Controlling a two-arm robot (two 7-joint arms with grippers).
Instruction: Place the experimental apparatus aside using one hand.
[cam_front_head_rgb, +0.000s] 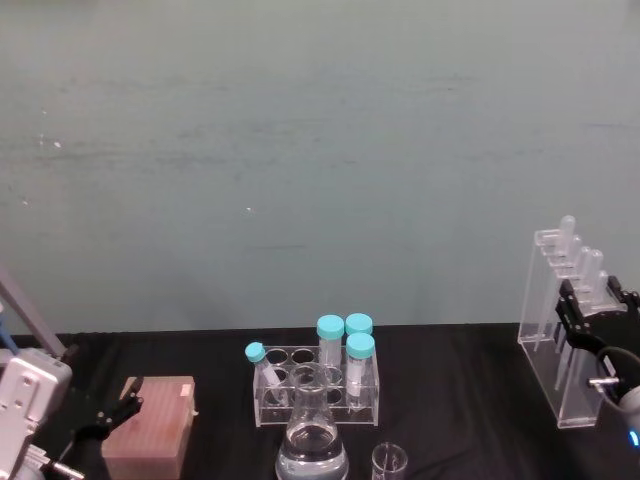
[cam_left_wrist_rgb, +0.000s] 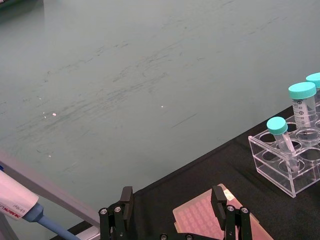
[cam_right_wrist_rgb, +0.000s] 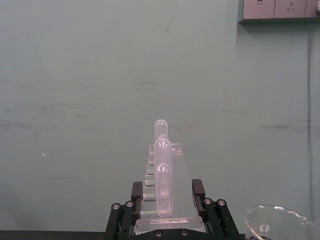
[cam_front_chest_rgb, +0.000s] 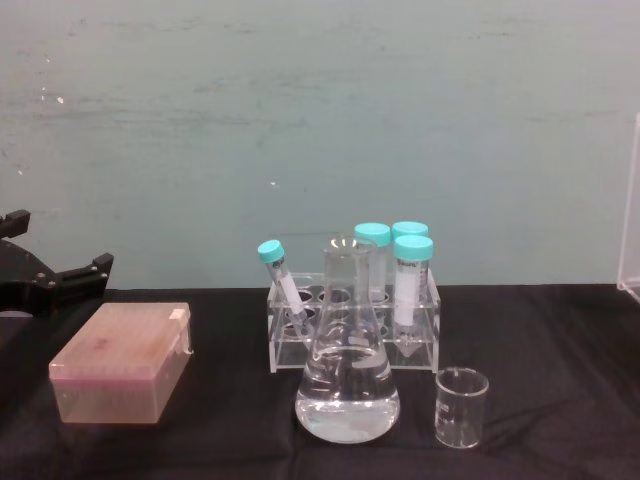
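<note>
- The right gripper (cam_right_wrist_rgb: 168, 192) is at the right edge of the scene, clenched on the tall rack (cam_front_head_rgb: 552, 340), one finger (cam_right_wrist_rgb: 137, 192) on each side of its near end.
- The tall rack stands upright. Its long axis runs from the gripper toward the far wall.
- Its tubes (cam_right_wrist_rgb: 161, 150) stand in a single row along that axis, rounded ends up, one behind another.
- I cannot tell whether the rack's base touches the cloth (cam_front_chest_rgb: 560, 380).
- The beaker (cam_front_chest_rgb: 461, 405) stands upright near the front, just right of the flask, and looks empty.
- The flask (cam_front_chest_rgb: 347, 370) stands upright at centre front, neck up, with clear liquid low in its wide body.
- Just behind the flask is a small rack (cam_front_chest_rgb: 285, 350) holding four capped tubes (cam_front_chest_rgb: 412, 285). Three are upright at its right end, and one at the left leans, cap toward the left.
- The box (cam_front_chest_rgb: 125, 360), pink with a translucent lid, lies on the left, well apart from the flask.
- The left gripper (cam_left_wrist_rgb: 172, 202) hangs at the left edge beside the box with its fingers (cam_left_wrist_rgb: 126, 197) spread, holding nothing.
</note>
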